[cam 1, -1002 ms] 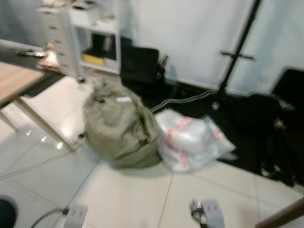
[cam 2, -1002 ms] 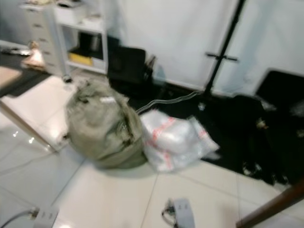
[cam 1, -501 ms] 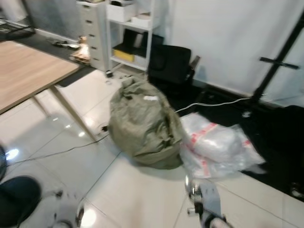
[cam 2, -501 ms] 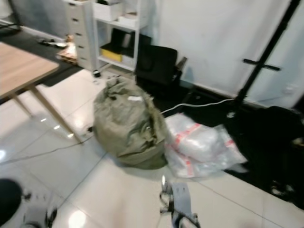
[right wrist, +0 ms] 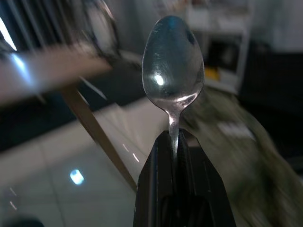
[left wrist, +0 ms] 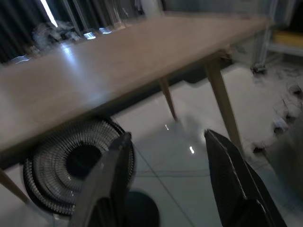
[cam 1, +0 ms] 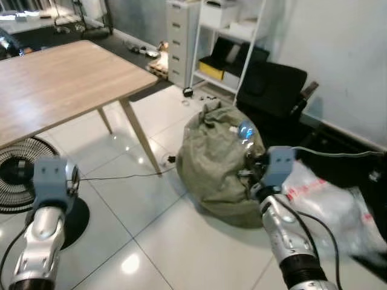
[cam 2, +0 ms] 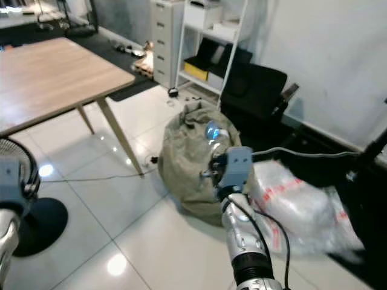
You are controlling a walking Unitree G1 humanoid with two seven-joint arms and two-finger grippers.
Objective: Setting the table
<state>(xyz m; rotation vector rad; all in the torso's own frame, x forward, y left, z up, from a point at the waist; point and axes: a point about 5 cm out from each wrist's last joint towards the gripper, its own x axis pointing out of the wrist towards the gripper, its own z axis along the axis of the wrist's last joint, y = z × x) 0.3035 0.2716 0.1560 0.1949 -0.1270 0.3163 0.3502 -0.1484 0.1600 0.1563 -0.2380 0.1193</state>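
At the upper left of the head view stands the wooden table (cam 1: 66, 84), with a floor fan (cam 1: 18, 175) under its near edge; the left gripper (left wrist: 165, 184) hangs spread and empty at lower left. Right of centre, the right gripper (right wrist: 176, 142) is clamped on a metal spoon (right wrist: 173, 61), bowl upward beyond the fingertips. Light, rigid and slick, it is likely best pinched low on the handle, as here.

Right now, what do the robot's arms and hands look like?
Both arms are silver, rounded tubes, each topped by a grey-blue boxy wrist block. The right arm has a black ribbed collar lower down and thin black cables looping along it. Each hand has two long black fingers: the left hand shows broad, tapering fingers; the right hand shows tapering black fingers with narrow tips.
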